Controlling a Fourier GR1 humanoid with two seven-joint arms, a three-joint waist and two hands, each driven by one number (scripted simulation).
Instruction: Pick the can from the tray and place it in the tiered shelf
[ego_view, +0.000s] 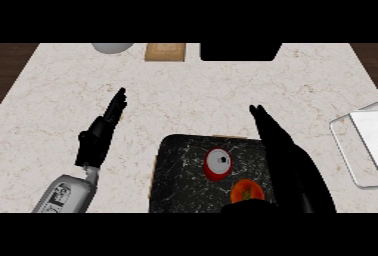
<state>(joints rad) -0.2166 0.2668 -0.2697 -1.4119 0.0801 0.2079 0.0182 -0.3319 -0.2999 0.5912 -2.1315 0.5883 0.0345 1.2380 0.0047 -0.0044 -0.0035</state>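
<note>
Orange fruit (246, 192), tan block (165, 51)

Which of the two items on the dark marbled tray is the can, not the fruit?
The red can with the white round top, nearer the tray's middle. The orange round fruit sits lower right, beside the right hand.

Single head view looking steeply down at table (192, 90), from close above. Forearms entering from lower edge; left hand (100, 135) and right hand (284, 150) pointing toward far table edge.
</note>
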